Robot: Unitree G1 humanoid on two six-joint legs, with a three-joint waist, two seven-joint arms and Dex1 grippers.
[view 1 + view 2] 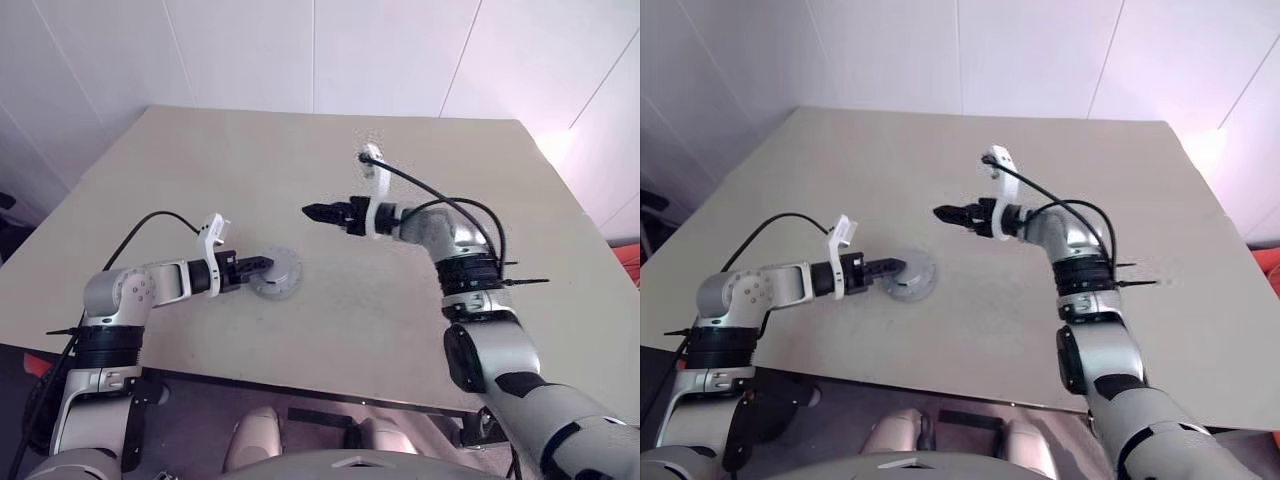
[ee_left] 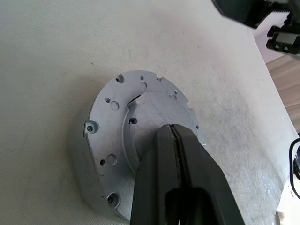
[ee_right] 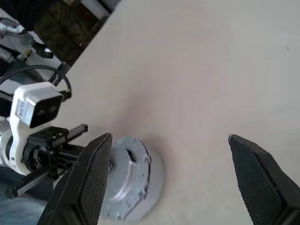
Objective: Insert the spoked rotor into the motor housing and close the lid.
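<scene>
The lid (image 1: 277, 272) sits closed on the housing on the table (image 1: 330, 330), the left end effector (image 1: 262, 264) resting shut on its top, while the right end effector (image 1: 312, 211), wide open and empty, hovers just beyond it.

Flat grey round lid (image 2: 136, 140), holes around its face, atop its base on the table (image 1: 400, 330).
</scene>
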